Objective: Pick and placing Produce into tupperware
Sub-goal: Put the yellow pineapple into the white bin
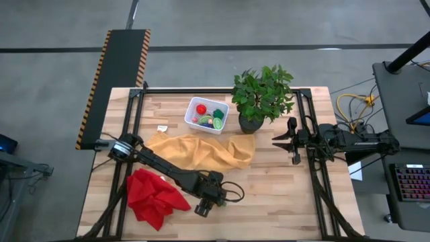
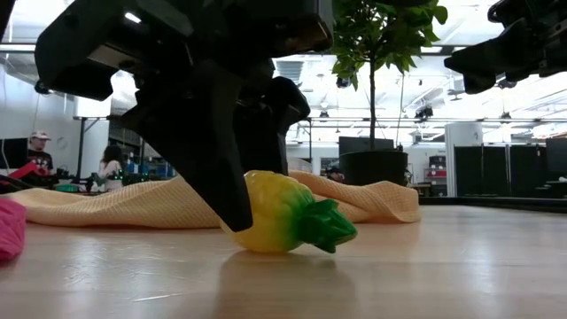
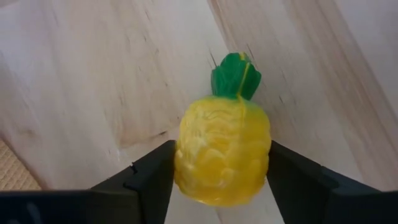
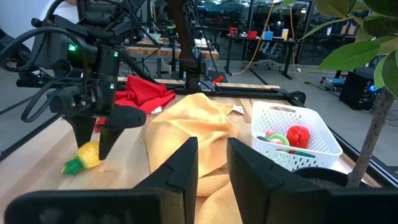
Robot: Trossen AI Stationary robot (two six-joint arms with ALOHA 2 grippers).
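Observation:
A toy pineapple (image 3: 222,149), yellow with a green crown, lies on its side on the wood table near the front edge. My left gripper (image 1: 203,207) stands over it, with one dark finger on each side of its yellow body. The white mesh tupperware (image 1: 190,111) sits at the far middle of the table and holds red (image 1: 201,109) and green (image 1: 217,114) produce. My right gripper (image 1: 293,141) waits at the table's right side, level, fingers slightly apart, with nothing between them. My left gripper is closing its two fingers around the pineapple's yellow body (image 3: 186,155), one on each flank. The fingers slant steeply down from the table's left. The pineapple rests on the table on its side, its green crown (image 3: 235,76) pointing away from the gripper.
A yellow cloth (image 1: 201,151) lies spread across the table's middle. A red cloth (image 1: 154,195) is bunched at the near left, beside my left arm. A potted plant (image 1: 262,94) stands right of the tupperware. People show in the room behind the table.

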